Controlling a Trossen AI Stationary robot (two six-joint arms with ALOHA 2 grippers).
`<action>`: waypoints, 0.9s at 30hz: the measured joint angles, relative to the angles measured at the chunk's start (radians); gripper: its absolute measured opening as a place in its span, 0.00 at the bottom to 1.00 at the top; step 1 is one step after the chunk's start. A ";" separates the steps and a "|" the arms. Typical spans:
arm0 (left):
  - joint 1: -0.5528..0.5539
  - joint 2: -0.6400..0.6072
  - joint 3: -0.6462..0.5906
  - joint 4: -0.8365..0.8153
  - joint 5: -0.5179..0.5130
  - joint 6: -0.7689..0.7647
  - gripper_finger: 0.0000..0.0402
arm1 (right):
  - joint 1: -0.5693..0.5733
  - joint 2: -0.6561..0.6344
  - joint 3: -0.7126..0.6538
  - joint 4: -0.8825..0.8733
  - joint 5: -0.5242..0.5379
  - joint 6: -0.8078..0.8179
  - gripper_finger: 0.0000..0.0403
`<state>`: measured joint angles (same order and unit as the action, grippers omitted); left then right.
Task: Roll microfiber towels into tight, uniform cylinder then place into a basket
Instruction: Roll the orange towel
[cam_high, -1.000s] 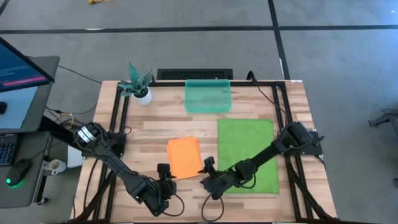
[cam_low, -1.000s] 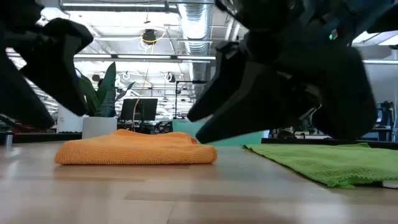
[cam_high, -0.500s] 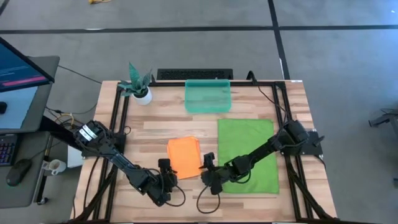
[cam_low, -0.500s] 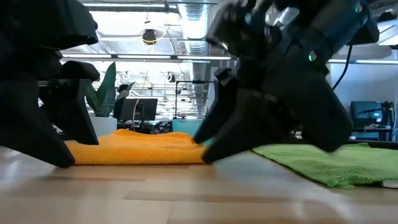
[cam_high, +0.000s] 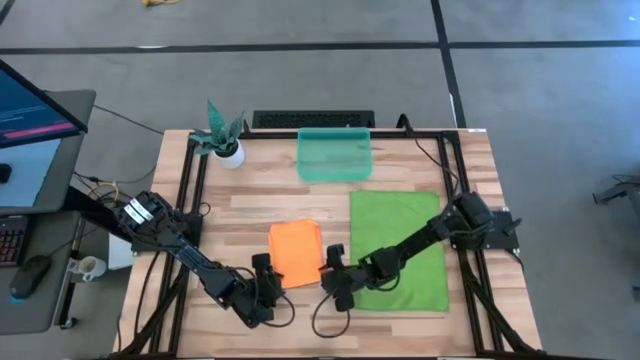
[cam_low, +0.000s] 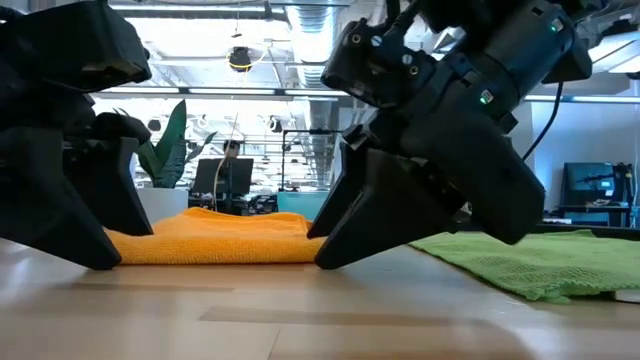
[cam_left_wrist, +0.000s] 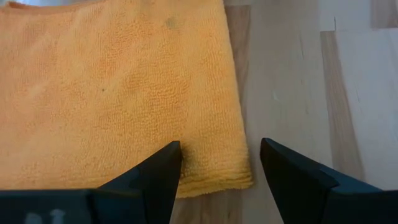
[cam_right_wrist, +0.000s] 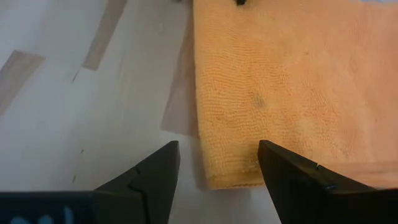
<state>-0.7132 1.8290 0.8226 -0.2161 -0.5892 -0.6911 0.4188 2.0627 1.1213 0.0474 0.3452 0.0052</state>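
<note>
Both pincers stand spread at the near edge of the orange towel (cam_high: 296, 252), lower centre of the high view: left gripper (cam_high: 262, 272) at one corner, right gripper (cam_high: 333, 275) at the other. Pinch both corners level, then roll evenly toward the basket (cam_high: 335, 154), upper centre. Its long axis appears to run left-to-right.
</note>
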 joint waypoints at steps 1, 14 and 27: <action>0.002 0.000 -0.002 0.000 0.000 -0.012 0.54 | -0.004 0.000 0.000 -0.003 -0.003 0.015 0.61; 0.046 0.000 -0.004 -0.006 0.025 -0.091 0.53 | -0.048 0.003 -0.002 -0.008 -0.126 0.123 0.40; 0.051 -0.001 -0.001 0.013 0.072 -0.066 0.12 | -0.051 0.002 -0.003 -0.013 -0.184 0.161 0.26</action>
<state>-0.6618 1.8282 0.8220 -0.2030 -0.5170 -0.7570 0.3683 2.0650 1.1183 0.0345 0.1616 0.1660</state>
